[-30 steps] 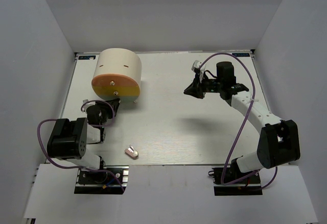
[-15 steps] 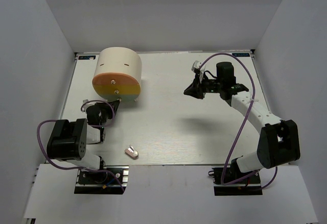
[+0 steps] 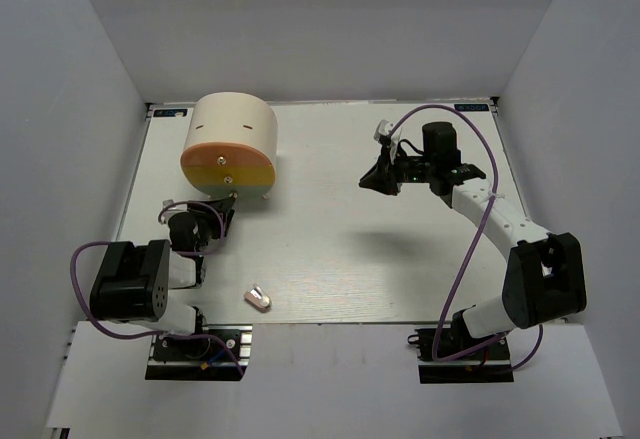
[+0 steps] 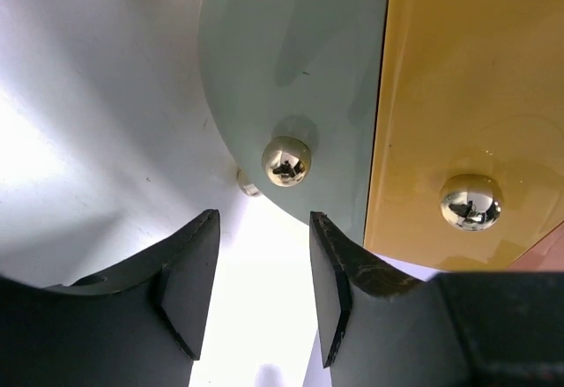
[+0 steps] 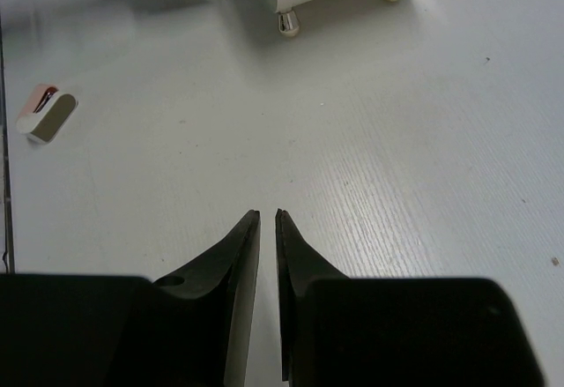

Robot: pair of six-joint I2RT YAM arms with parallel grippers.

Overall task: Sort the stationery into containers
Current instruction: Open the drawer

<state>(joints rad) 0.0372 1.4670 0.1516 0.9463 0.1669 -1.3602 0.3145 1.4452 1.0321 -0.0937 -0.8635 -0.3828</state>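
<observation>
A white counter (image 3: 330, 249) with a faint grain lies inside a plain booth. One pale grey wall (image 3: 320, 29) rises beyond the left claw (image 3: 228, 204) and the right claw (image 3: 372, 181); side walls (image 3: 60, 139) flank them. Light is even, with a soft shadow (image 3: 385, 244) nearer than the right claw.

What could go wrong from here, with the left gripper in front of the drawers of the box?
1. The left gripper stands open, short of the small round knob on the grey-green drawer; its fingers may slip off it.
2. The box rests on small feet and the right gripper is far from it, so a pull may drag the whole box.
3. The small stapler lies close to the left arm, which may knock it.
</observation>
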